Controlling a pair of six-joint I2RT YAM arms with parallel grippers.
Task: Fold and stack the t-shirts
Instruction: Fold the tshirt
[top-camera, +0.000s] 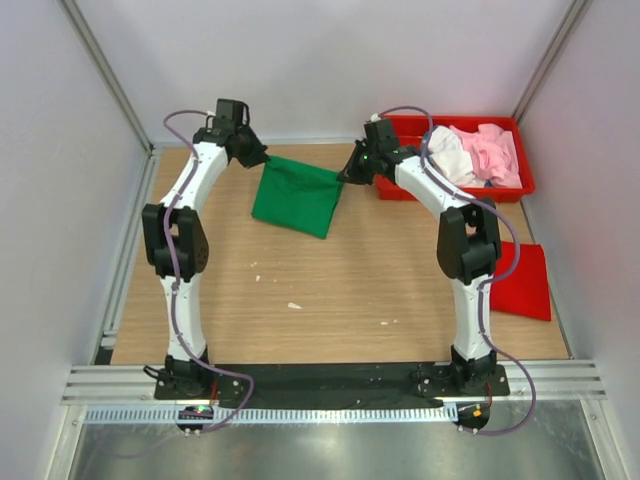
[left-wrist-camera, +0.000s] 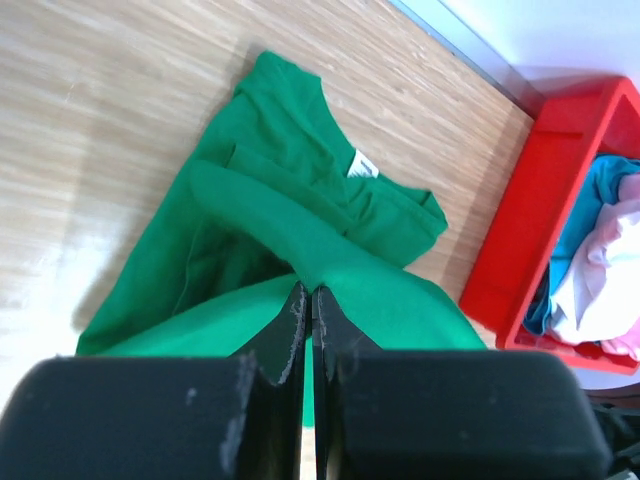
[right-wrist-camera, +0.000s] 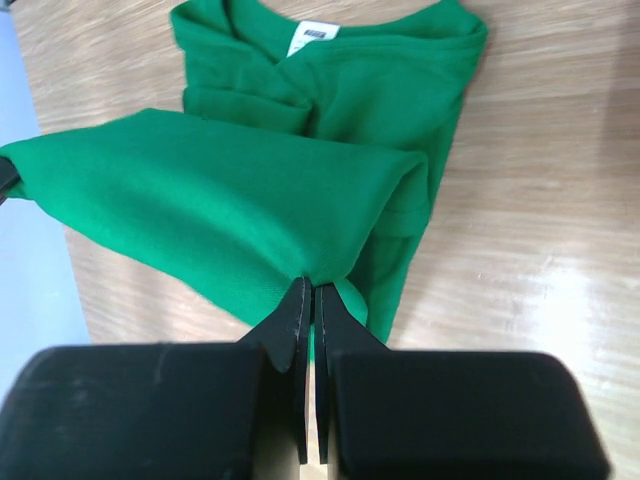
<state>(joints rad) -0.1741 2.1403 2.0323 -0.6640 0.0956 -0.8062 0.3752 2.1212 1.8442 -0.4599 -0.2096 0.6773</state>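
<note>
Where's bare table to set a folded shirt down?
Biggest bare patch: the middle of the table, bordered by the green shirt on the far side, the left arm, the right arm and their bases. Crowded: far right, where the red tray holds a heap of shirts, and the red shirt lying right of the right arm.

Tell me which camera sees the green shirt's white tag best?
Right wrist view: the white tag on the green shirt is big, face-on. Left wrist shows it smaller, slanted. Top view: too tiny to see.
</note>
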